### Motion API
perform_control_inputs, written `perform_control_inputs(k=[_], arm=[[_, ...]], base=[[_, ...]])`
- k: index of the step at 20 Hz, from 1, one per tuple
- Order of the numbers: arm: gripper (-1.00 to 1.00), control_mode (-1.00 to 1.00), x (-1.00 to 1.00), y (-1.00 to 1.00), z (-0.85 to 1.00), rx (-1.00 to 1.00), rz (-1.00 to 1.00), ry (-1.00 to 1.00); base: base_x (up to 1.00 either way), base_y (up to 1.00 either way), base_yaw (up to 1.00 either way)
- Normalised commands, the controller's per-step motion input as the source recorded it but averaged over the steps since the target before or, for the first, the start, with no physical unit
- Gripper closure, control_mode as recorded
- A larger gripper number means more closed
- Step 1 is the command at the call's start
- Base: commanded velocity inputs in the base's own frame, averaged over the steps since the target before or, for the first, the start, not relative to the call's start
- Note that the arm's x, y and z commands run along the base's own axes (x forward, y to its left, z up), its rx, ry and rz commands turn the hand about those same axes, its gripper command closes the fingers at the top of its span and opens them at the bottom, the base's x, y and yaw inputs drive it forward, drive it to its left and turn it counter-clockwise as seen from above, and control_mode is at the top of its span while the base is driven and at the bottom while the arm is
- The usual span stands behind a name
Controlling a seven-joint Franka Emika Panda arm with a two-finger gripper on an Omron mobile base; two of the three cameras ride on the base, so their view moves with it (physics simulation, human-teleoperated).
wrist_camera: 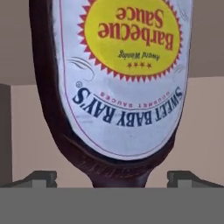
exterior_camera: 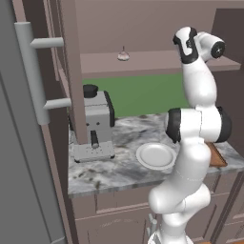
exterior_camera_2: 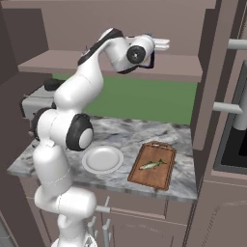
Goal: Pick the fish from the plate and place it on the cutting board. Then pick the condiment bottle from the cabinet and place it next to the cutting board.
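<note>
Condiment bottle (wrist_camera: 118, 78) between spread jaws, unclamped

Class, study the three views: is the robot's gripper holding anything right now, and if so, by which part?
Nothing is held. The gripper is open, its fingers standing apart on either side of the condiment bottle, at its dark narrowing end, not closed on it.

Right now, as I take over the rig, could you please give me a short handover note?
Gripper: open, raised to the cabinet shelf, fingertips either side of the condiment bottle, not closed on it.
Fish: lying on the cutting board, so that step is done.
Plate: on the counter left of the board, with nothing on it.
Left: close on the bottle, lift it out, set it on the counter next to the cutting board.
</note>
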Motion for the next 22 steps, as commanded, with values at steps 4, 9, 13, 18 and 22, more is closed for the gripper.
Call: perform_control_inputs(k=[4, 9, 13, 18, 22], arm=[[-1.00, -1.00, 0.27, -0.02, -0.03, 0.00, -0.03, 0.01], [-1.00, -1.00, 0.00, -0.02, 0.00, 0.01, -0.01, 0.01], [1.00, -1.00, -0.26, 0.00, 0.00, 0.00, 0.00, -0.02], [1.00, -1.00, -0.28, 0.03, 0.00, 0.00, 0.00, -0.04], [1.00, -1.00, -0.26, 0.10, 0.00, 0.00, 0.00, 0.00]], base=[[0.00, 0.00, 0.00], [0.00, 0.00, 0.00], [0.00, 0.00, 0.00], [0.00, 0.00, 0.00], [0.00, 0.00, 0.00]])
